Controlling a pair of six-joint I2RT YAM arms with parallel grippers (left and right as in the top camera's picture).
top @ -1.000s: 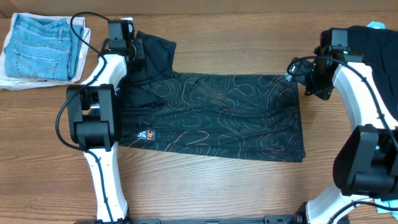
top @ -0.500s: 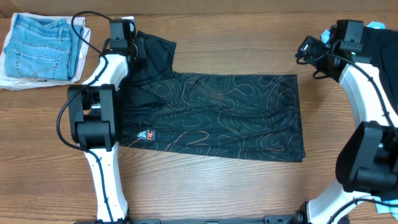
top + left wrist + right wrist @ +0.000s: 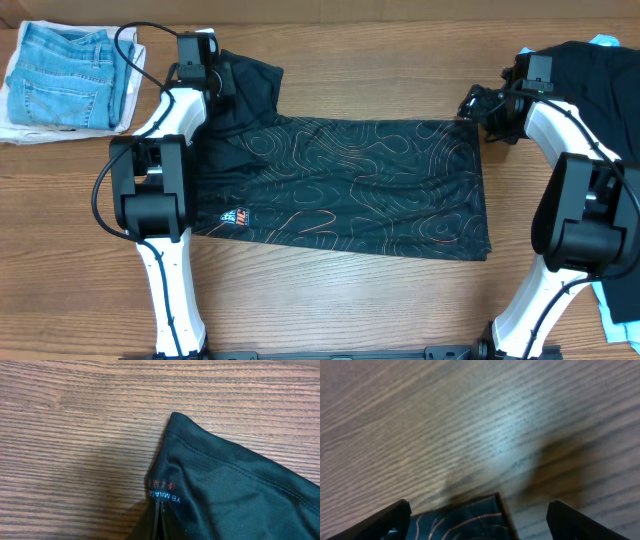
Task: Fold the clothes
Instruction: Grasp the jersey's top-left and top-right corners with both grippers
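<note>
My left fingers (image 3: 150,530) are clenched on the far left corner of the black shirt (image 3: 350,185), spread flat on the table (image 3: 330,300), while my right fingers (image 3: 575,522) straddle its far right corner unclosed, probably so both corners can lift together for folding.

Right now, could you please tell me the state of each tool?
Left tool: shut on the shirt at its sleeve.
Right tool: open, fingers either side of the shirt's corner, holding nothing.
</note>
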